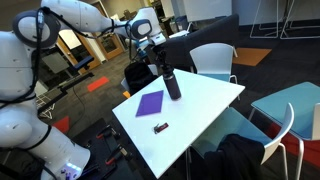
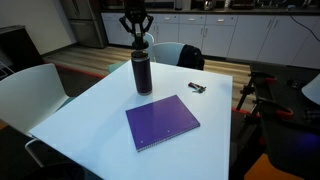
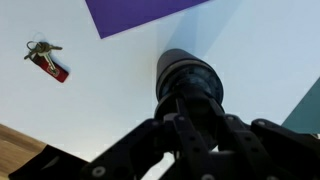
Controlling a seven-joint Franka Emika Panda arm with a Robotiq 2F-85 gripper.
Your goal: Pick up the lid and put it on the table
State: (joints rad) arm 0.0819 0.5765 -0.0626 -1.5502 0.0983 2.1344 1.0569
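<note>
Directly above the bottle (image 2: 143,78), the gripper (image 2: 136,40) hangs with its jaws pointing down at the lid (image 2: 141,55), which is just above the bottle's top. Dark fingers blend into the dark lid, but they clasp it. The bottle stands upright on the table (image 2: 90,110).

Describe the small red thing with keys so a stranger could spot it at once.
The square white table holds a flat purple notebook and a tall dark cylindrical bottle. The small oblong dark-red object lies flat near a table edge, apart from both; it alone is red and has metal keys attached.
</note>
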